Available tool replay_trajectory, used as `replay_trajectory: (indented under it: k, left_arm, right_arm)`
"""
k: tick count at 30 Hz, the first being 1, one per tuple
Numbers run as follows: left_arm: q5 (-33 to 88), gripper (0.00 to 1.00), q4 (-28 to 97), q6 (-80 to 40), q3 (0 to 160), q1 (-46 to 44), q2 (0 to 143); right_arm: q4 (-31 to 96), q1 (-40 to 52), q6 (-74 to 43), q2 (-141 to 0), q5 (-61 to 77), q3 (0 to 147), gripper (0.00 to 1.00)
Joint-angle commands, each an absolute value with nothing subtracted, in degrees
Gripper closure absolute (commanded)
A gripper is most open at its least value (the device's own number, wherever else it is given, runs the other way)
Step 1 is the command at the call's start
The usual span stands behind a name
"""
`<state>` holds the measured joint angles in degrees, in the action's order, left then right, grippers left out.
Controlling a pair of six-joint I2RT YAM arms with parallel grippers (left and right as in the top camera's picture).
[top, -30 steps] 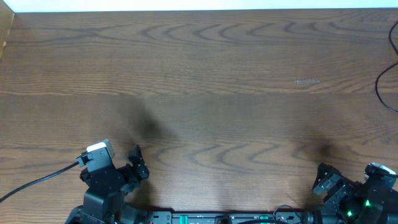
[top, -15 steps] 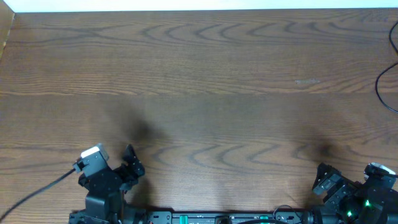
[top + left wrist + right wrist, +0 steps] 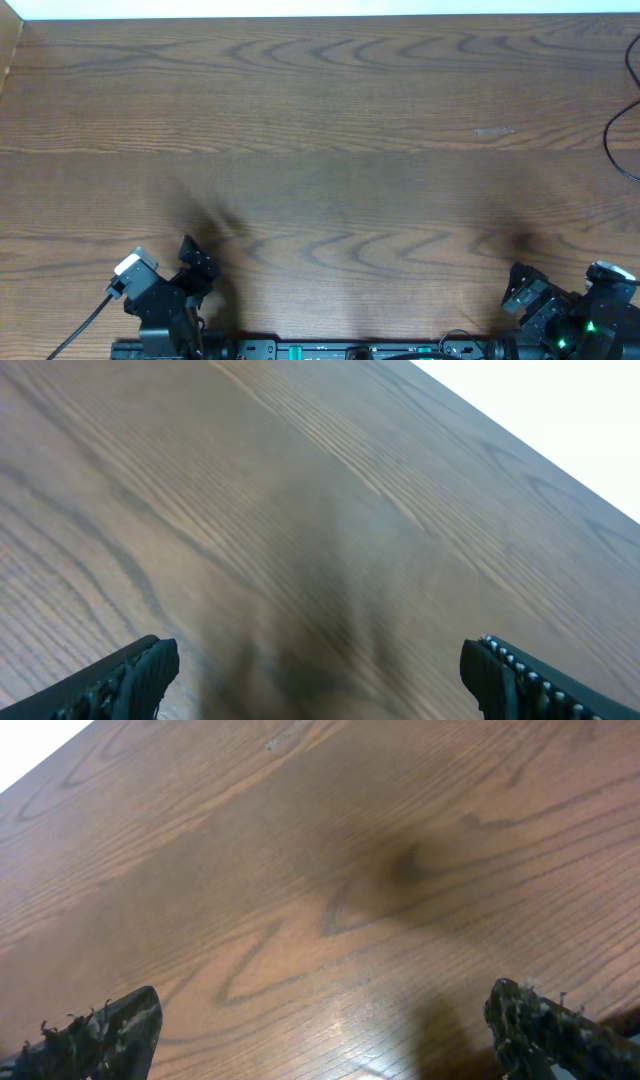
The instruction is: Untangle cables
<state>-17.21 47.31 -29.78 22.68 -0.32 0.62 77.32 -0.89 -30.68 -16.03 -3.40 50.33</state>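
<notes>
Nearest the camera, the left gripper (image 3: pixel 318 678) was released, its fingers (image 3: pixel 130 672) spread wide over bare wood with nothing between them. The right gripper (image 3: pixel 322 1035) was likewise spread and holding nothing. Both hung well above the near edge of the table (image 3: pixel 330 130), well apart from each other.

The cables appeared in no view. Where they lay could not be told.

The main risk, as I judged it, was a reach made blind. With no target in sight, an arm sent out over the table might close on nothing. It might also close on the wrong line.

The left arm's own lead (image 3: pixel 85 320) trailed off the near-left corner. A wide swing could drag or snag it.

Farther out, soft dark patches lay on the wood ahead of each gripper. They looked like shadows, but their blurred edges made that uncertain, and either could be mistaken for a cord.

At the far right a thin black cord (image 3: pixel 610 140) curved in from the edge and out again. Most of it was cut off, so I could not tell whether it was one of the cables or rig wiring. Pulling it on a guess could tug something unseen off the table.

Both wrist views showed only fingertips. The arms behind them were hidden.
</notes>
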Motion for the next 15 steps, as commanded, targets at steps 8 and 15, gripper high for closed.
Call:
replay_trajectory:
  k: [8, 15]
  left_arm:
    - [-17.0, 0.05, 34.8, -30.8, 15.8, 1.0, 0.1]
    - [-17.0, 0.05, 18.0, -30.8, 7.1, 1.0, 0.1]
  right_arm:
    - [77.4, -0.6, -31.3, -15.9, -3.5, 50.0, 0.01]
    - [77.4, -0.6, -31.3, -15.9, -3.5, 50.0, 0.01]
